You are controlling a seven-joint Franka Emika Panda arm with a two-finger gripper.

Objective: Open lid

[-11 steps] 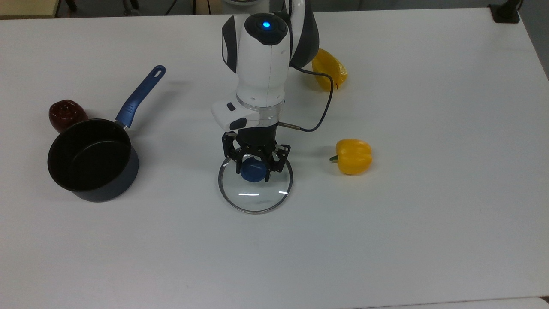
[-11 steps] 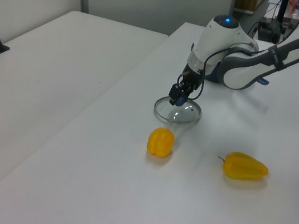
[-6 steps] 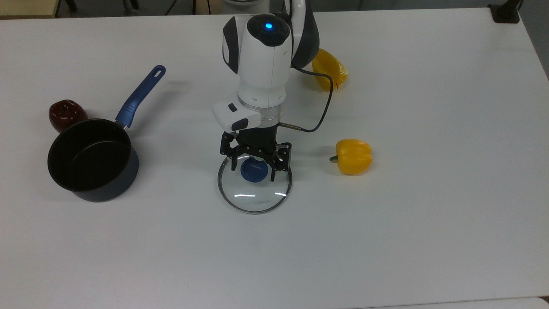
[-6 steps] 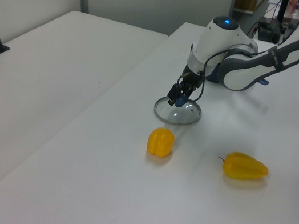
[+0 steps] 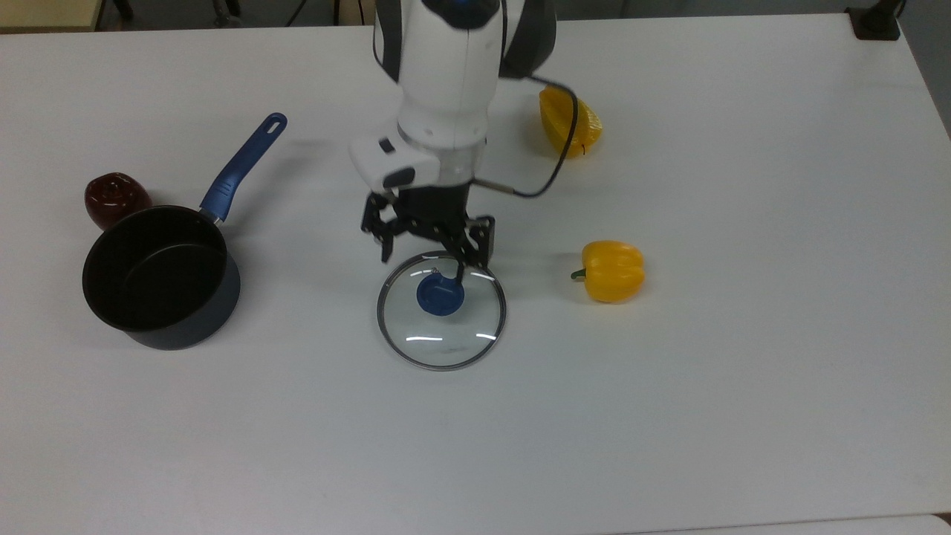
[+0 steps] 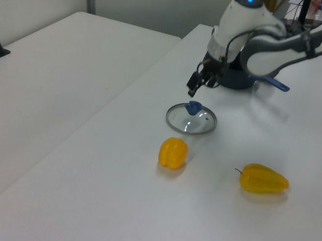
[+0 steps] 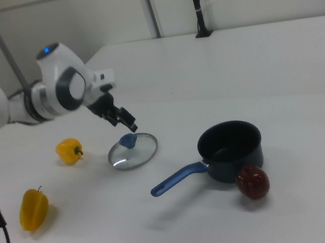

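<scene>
The lid (image 5: 444,336), a clear glass disc with a metal rim and a blue knob (image 5: 440,295), lies flat on the white table in the middle of the top view. It is also seen in the left view as the lid (image 6: 191,120) and in the right view as the lid (image 7: 132,152). My gripper (image 5: 433,253) hangs open just above the knob with nothing between its fingers. It stands clear of the lid in the left view, gripper (image 6: 193,89), and in the right view, gripper (image 7: 128,124).
A dark saucepan (image 5: 156,275) with a blue handle stands uncovered at the top view's left, a dark red fruit (image 5: 115,197) beside it. One yellow pepper (image 5: 611,271) lies right of the lid, another yellow pepper (image 5: 570,119) farther back by the arm.
My gripper has opened off the blue knob and risen straight up. The lid stays flat on the table where it was.
</scene>
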